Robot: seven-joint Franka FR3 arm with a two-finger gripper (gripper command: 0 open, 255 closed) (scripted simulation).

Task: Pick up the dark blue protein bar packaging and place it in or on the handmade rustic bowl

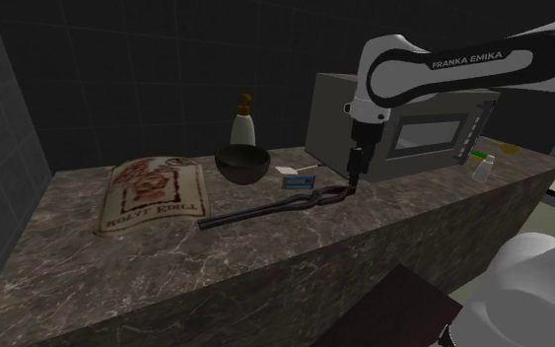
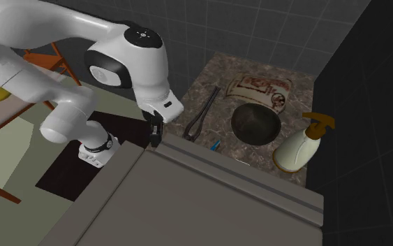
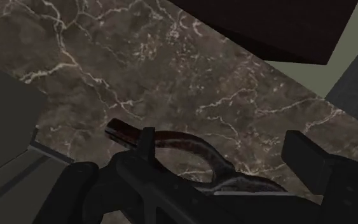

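Protein bar packaging [image 1: 298,180] flat near bowl [image 1: 242,164], long axis along counter [image 1: 167,266].

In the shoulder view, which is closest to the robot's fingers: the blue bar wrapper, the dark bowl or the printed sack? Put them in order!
1. Blue bar wrapper: nearest, just to the shoulder view's left of the fingers.
2. Dark bowl: further left, behind the wrapper.
3. Printed sack: farthest, lying flat at the counter's left end.
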